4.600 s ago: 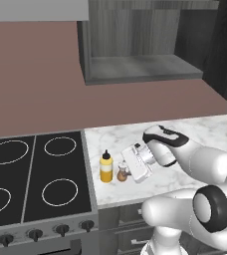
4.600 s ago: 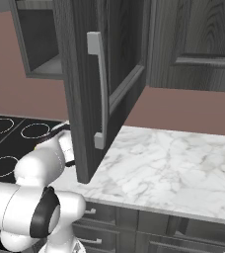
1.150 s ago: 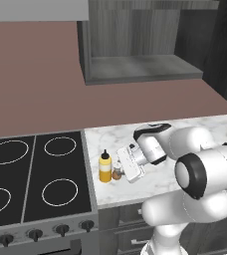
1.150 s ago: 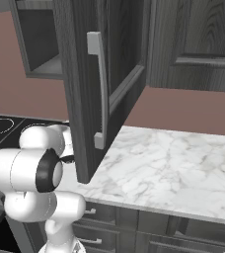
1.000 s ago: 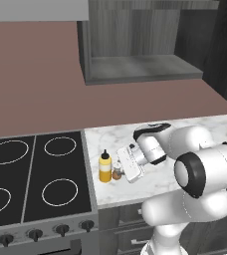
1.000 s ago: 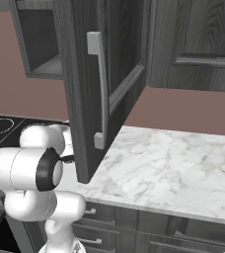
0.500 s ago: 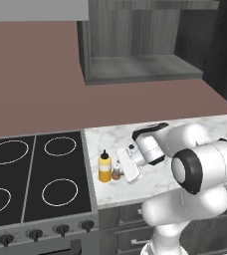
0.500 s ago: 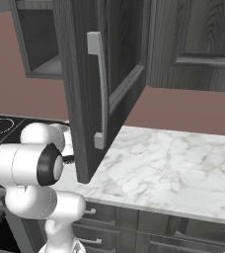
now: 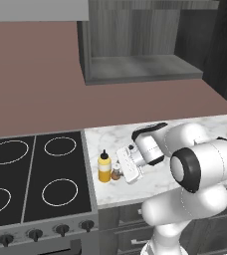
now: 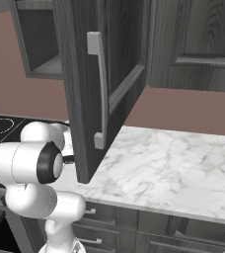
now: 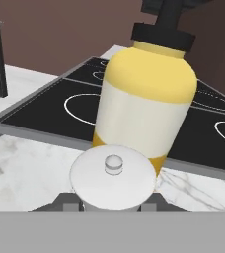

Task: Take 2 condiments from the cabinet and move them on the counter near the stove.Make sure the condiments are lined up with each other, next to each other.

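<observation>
Left base view: the yellow squeeze bottle (image 9: pixel 104 167) and small brown shaker (image 9: pixel 116 173) stand side by side on the white marble counter (image 9: pixel 150 184), just right of the black stove (image 9: pixel 36 179), below the open cabinet (image 9: pixel 140 69). The gripper (image 9: pixel 121 172) is clamped narrowly on the shaker.
</observation>
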